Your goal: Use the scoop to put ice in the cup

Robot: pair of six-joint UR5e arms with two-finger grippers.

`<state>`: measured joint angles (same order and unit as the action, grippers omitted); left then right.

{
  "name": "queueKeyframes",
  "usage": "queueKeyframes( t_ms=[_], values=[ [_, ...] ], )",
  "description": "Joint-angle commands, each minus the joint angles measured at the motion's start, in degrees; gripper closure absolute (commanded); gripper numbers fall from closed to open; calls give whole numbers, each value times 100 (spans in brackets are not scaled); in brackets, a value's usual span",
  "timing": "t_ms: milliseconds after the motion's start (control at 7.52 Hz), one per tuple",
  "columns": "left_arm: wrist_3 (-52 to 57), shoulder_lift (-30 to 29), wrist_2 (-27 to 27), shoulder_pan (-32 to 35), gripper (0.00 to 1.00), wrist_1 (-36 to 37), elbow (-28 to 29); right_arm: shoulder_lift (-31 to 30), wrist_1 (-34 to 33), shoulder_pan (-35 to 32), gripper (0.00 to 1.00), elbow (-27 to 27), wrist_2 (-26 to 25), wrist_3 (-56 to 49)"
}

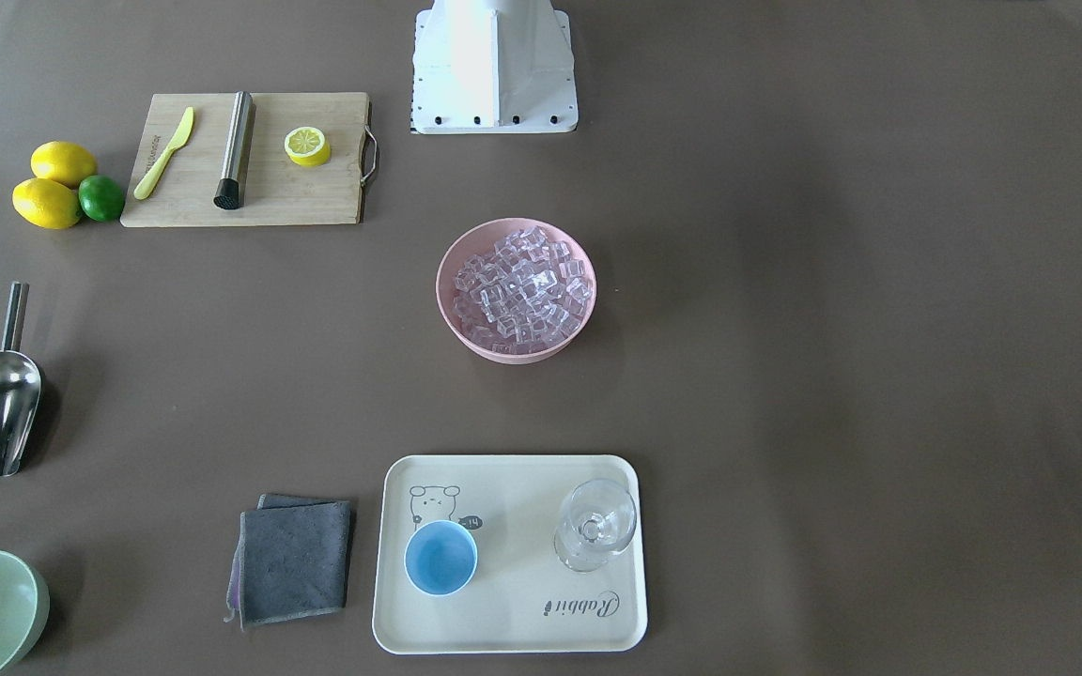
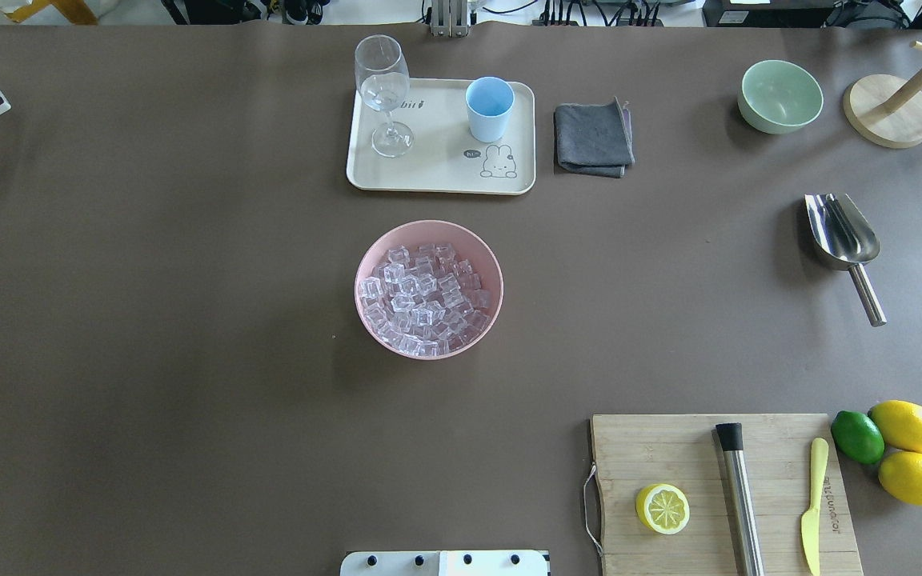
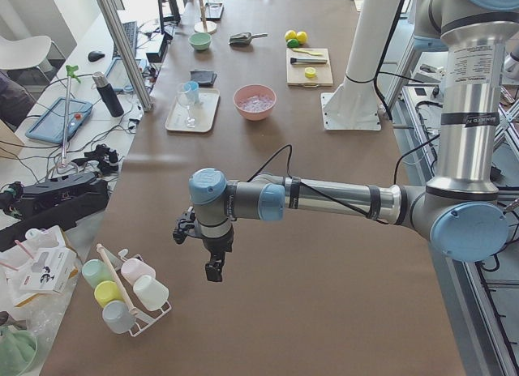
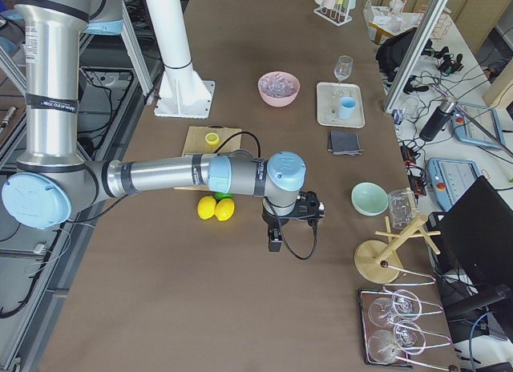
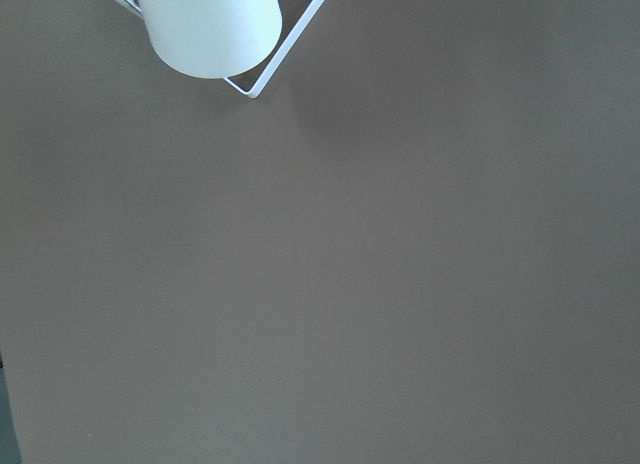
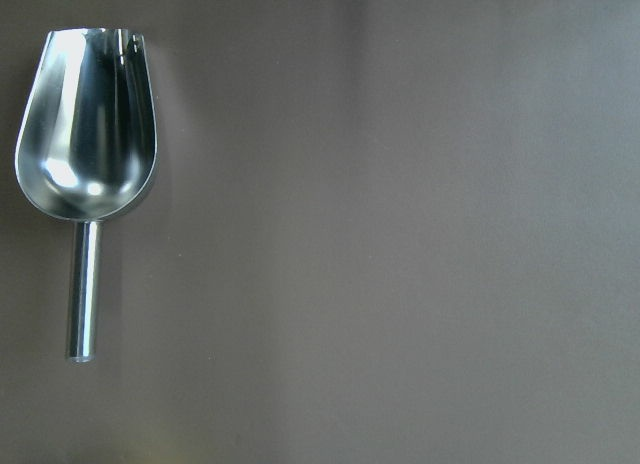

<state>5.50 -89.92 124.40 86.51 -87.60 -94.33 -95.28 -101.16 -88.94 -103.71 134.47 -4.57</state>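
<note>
Scoop (image 2: 841, 232), handle twd robot base (image 2: 445, 563)

i see a tray (image 2: 437, 172) holding a glass (image 2: 385, 92), a grey cloth (image 2: 593, 138) just beside it, a green bowl (image 2: 779, 96), a pink bowl (image 2: 496, 276) in the middle of the desk (image 2: 189, 320), and a board (image 2: 669, 448) with a lemon half (image 2: 662, 508), rod (image 2: 739, 500) and knife (image 2: 813, 504); two lemons (image 2: 907, 426) and a lime (image 2: 857, 437) huddle beside it.

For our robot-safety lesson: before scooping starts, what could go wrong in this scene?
The stemmed glass stands beside the cup on the tray; a tipping scoop might knock it over. The scoop's trough looks about as wide as the cup's mouth, so ice could spill. The pink bowl is nearly full; digging may push cubes out.
</note>
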Motion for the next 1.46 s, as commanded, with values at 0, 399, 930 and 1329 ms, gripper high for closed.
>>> queueKeyframes(
  t_ms=[0, 399, 930, 1329],
  values=[
    [-14, 44, 407, 102, 1, 6, -59, -34, 9, 0, 0, -17, -9, -9],
    [-5, 71, 445, 121, 1, 15, -68, -26, 0, -9, 0, -61, 9, 9],
    [-5, 62, 445, 121, 1, 15, -130, -43, 700, 61, 0, -70, 79, 1313],
    [3, 1, 645, 94, 1, 50, -497, -166, 2121, 938, 1, -246, -69, 3305]
  ],
)
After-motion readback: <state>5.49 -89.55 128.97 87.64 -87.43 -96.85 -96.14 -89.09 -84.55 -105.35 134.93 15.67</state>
